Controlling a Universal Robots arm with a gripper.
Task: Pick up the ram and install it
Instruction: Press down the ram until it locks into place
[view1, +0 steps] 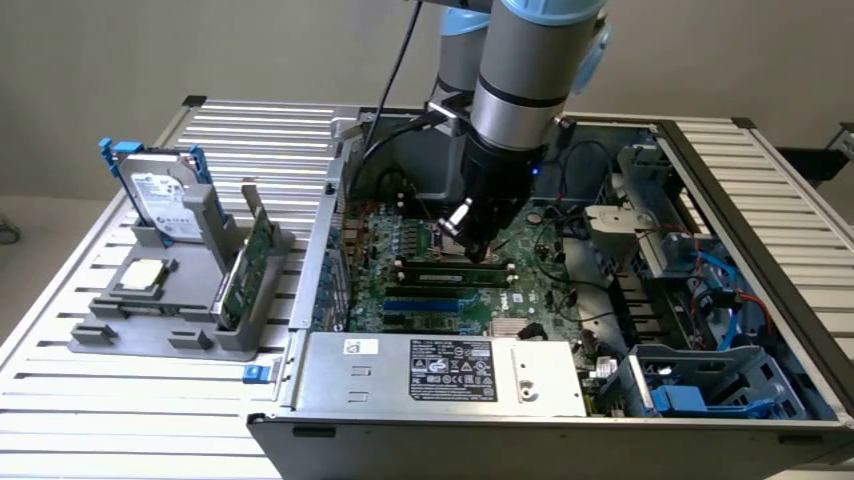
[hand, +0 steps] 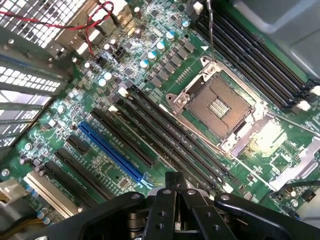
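Ram (view1: 454, 270), thin green stick, lies slotted in motherboard (view1: 534, 290); black gripper (view1: 470, 240) closed above it

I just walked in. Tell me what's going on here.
A robot arm's gripper is shut and lowered into an open computer case, just above the motherboard beside the memory slots. A green ram stick sits in a slot below it. Another green board and a hard drive stand in a grey rack outside the case.

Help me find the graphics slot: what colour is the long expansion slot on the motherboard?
Bright blue: the long plastic expansion slot on the green motherboard, clearest in the wrist view.
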